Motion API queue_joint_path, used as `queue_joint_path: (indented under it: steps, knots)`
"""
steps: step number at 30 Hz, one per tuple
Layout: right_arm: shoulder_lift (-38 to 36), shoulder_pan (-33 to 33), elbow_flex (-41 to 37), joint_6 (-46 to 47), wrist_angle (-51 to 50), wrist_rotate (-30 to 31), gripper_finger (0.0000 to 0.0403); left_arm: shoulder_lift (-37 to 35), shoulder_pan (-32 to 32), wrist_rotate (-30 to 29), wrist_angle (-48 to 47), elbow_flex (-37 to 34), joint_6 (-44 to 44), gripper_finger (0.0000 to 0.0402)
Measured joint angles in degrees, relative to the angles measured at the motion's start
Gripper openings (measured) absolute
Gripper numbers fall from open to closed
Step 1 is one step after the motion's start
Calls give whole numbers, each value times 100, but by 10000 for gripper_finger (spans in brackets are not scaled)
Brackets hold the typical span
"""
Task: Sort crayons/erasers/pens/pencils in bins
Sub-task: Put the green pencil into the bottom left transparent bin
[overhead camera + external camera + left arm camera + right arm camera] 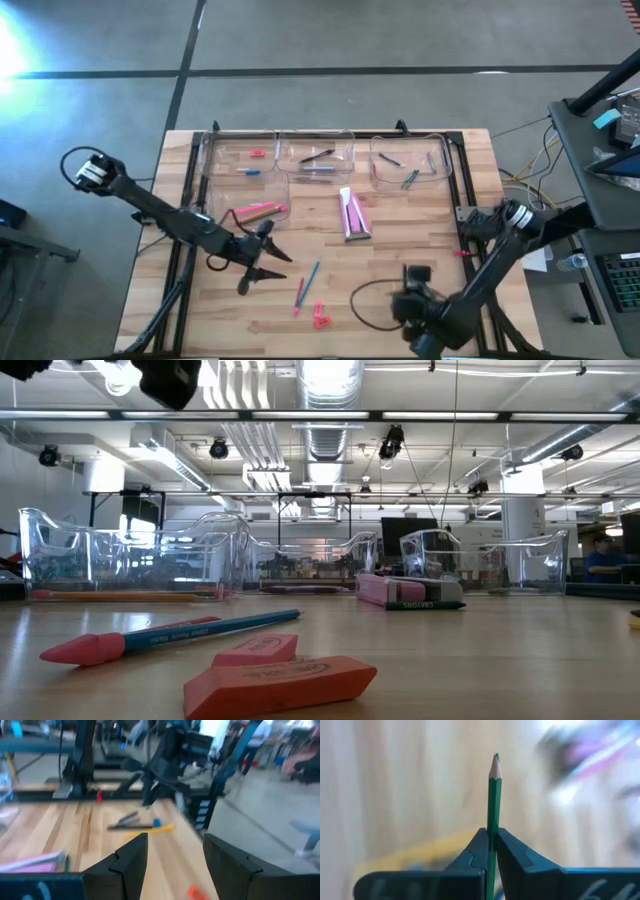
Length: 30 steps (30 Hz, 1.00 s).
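Gripping a green pencil (493, 805) between its pinched fingers, your right hand (491, 851) hovers over the near right of the tabletop (420, 235), the pencil's point sticking out past the fingertips. Your left hand (258, 262) hangs released, fingers apart, over the near-left boards. Two erasers (320, 316) lie near the front edge between both hands. Farther back, the bins (322, 160) line the far edge.

Table (420, 270) pale matt wood; bins (130, 560) clear glossy plastic; erasers (280, 682) seemingly matt rubber.
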Motion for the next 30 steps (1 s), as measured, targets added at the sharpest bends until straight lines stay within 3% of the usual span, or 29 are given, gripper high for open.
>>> queue_joint_path:
  steps: [5,7,9,11,14,18,24,30]
  knots:
    - [-693,-437,181,-867,948,2295,14,-339,-45,-28,-11,-28,3,177]
    - [-1021,-638,54,-1678,1852,2806,14,-325,-42,-36,71,-26,3,177]
    - [-1341,-896,-162,-2667,3077,2935,13,-185,-42,-87,308,-26,13,177]
    - [-1585,-1165,-486,-3668,4505,2834,13,20,-42,-113,643,-7,141,177]
    - [-1799,-1618,-992,-4956,6654,2030,13,370,-42,-122,1397,29,357,177]
    - [-1852,-2217,-1442,-5577,8441,1093,13,886,-40,-149,2111,63,616,177]
    - [-1727,-2889,-1733,-5327,9032,129,13,1465,-14,-1047,2423,244,763,177]
    - [-1515,-3055,-1864,-5159,9382,-121,13,1885,113,-1658,2415,489,921,177]
